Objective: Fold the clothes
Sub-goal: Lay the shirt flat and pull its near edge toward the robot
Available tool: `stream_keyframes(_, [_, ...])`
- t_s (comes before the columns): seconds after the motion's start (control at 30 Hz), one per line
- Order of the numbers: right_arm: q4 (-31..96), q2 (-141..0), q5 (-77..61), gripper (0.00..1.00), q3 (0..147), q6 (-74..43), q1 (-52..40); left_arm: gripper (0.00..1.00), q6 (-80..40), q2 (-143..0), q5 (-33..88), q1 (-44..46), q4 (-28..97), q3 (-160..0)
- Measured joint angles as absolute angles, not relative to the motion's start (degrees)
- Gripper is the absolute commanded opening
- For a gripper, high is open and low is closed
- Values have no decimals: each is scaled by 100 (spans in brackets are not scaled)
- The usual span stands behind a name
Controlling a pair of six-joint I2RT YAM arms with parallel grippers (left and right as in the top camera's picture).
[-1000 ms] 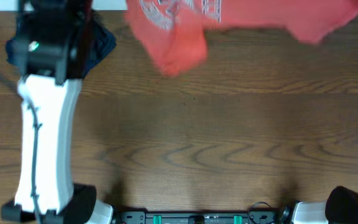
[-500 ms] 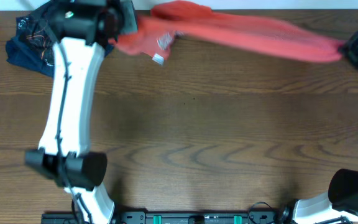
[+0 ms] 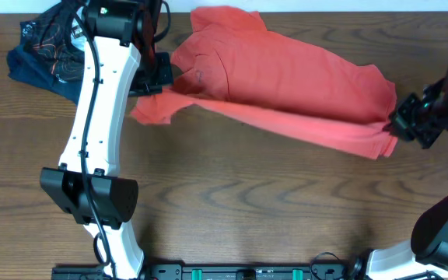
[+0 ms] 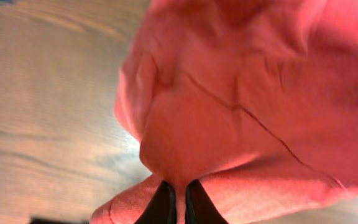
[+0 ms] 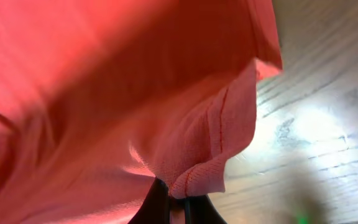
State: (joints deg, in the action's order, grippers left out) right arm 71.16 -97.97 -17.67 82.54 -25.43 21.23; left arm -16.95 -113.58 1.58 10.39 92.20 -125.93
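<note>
A red shirt (image 3: 286, 85) is stretched across the back of the wooden table, between my two grippers. My left gripper (image 3: 160, 78) is shut on the shirt's left end near a sleeve; its wrist view shows the fingers (image 4: 179, 202) pinching red cloth (image 4: 229, 112). My right gripper (image 3: 399, 124) is shut on the shirt's right end; its wrist view shows the fingers (image 5: 176, 205) pinching a hemmed corner (image 5: 210, 162). A loose sleeve (image 3: 150, 111) hangs over the table at the left.
A dark blue garment with a pattern (image 3: 45, 54) lies crumpled at the back left corner, behind my left arm (image 3: 96, 140). Bare wooden table (image 3: 247, 202) fills the front half.
Both grippers have come toward the front with the shirt. It was bunched and narrow along the back edge and now hangs wider and lower over the table.
</note>
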Motion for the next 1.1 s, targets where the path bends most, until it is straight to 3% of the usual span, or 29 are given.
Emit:
stream_keyframes(0.4, [7391, -9679, -1332, 1, 7970, -2552, 2126, 6, -2058, -11109, 377, 1789, 8875, -10425])
stream_keyframes(0.63, [7609, -8892, -1125, 1, 7861, -2558, 2123, 6, -2340, -9736, 226, 1885, 8606, -8947])
stream_keyframes(0.83, [7437, -8197, -1046, 1, 6803, -2539, 2123, 6, -2445, -8611, 215, 1885, 8615, -8029])
stream_keyframes(1.1, [7039, -7800, -880, 1, 5852, -2727, 2143, 6, -2532, -8027, 434, 1887, 8608, -7019])
